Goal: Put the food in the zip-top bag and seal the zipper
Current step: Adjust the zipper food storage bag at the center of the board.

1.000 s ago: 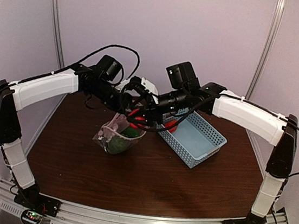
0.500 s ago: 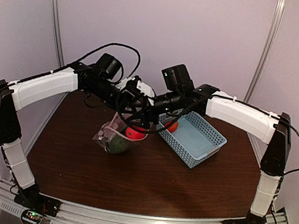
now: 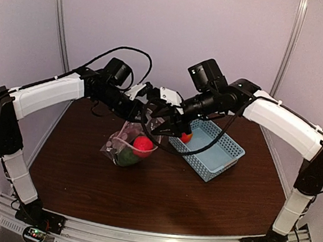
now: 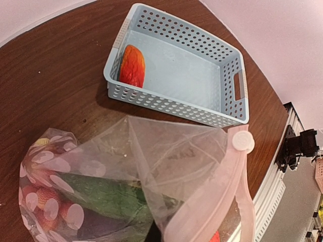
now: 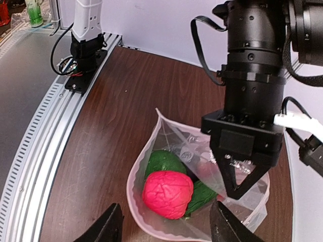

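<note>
Since a second ago the right gripper (image 3: 173, 122) has drawn back up and to the right of the zip-top bag (image 3: 124, 147), and a red piece of food (image 3: 142, 146) now lies inside it. On the dark wooden table (image 3: 158, 197), left of centre, the clear spotted bag stands open, holding the red piece on top of green food (image 5: 164, 162). Above it the left gripper (image 3: 140, 116) is pressed together, pinching the bag's upper rim by the pale zipper (image 4: 222, 201). The right gripper's fingers are spread and hold nothing. Farther right sits a light blue basket (image 3: 218, 160) with one orange-red piece (image 3: 186, 137) in its left corner.
</note>
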Motion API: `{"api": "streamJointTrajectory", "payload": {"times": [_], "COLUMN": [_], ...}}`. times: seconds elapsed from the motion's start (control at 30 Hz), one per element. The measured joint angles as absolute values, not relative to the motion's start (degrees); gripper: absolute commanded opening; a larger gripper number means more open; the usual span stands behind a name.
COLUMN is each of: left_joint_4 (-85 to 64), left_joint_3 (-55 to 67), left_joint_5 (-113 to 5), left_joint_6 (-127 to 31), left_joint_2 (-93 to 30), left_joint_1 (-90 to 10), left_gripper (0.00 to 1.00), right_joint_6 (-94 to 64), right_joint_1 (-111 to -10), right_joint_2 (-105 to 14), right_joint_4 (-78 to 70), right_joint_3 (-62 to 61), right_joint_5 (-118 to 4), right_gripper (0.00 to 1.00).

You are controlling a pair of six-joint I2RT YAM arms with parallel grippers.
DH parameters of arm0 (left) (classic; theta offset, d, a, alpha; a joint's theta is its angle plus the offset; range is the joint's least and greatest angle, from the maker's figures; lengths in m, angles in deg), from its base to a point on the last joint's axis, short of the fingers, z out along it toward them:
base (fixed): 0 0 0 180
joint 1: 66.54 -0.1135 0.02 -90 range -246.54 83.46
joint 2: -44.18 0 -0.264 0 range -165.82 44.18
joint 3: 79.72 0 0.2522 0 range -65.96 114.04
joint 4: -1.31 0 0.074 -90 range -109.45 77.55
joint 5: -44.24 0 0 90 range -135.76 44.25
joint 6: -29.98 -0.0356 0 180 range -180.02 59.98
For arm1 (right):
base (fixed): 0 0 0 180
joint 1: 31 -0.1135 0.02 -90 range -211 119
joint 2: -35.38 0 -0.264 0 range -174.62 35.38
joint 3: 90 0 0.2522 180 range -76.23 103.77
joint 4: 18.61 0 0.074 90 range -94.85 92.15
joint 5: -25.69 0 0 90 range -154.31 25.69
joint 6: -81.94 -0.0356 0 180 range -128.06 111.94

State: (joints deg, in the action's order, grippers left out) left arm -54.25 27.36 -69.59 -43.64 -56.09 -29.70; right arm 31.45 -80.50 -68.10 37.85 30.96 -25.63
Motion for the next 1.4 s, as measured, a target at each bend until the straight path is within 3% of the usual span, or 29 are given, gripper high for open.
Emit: {"api": "streamJointTrajectory", "payload": {"times": [0.6, 0.7, 0.8, 0.87, 1.0, 1.13, 1.4], "left_joint_4": [-54.3, -54.4, -54.8, -55.4, -56.9, -60.4, -64.4], "left_joint_3": [27.4, 27.4, 27.5, 27.9, 28.7, 30.3, 37.5], "left_joint_5": [-69.6, -69.6, -69.6, -69.5, -68.6, -66.1, -58.8], "left_joint_6": [-43.6, -43.6, -43.6, -43.7, -44.1, -44.1, -43.8], "left_joint_2": [-56.1, -56.1, -56.1, -56.1, -56.0, -56.1, -53.0], "left_joint_1": [-29.7, -29.7, -29.7, -29.7, -29.7, -29.7, -28.6], "left_gripper": [0.00, 0.00, 0.02, 0.07, 0.08, 0.00, 0.00], "right_joint_6": [40.4, 41.1, 41.4, 41.5, 41.0, 40.2, 39.4], "right_joint_1": [-85.9, -85.9, -85.9, -86.0, -86.0, -86.0, -86.6], "right_joint_2": [-69.5, -70.7, -72.0, -72.7, -72.6, -71.8, -70.2], "right_joint_4": [43.2, 43.2, 43.3, 43.3, 42.4, 40.7, 41.1], "right_joint_3": [23.6, 23.7, 24.5, 25.5, 26.7, 26.8, 33.1], "right_joint_5": [-39.3, -40.8, -42.6, -43.8, -45.2, -46.2, -47.4], "right_gripper": [0.49, 0.37, 0.08, 0.00, 0.00, 0.00, 0.00]}}
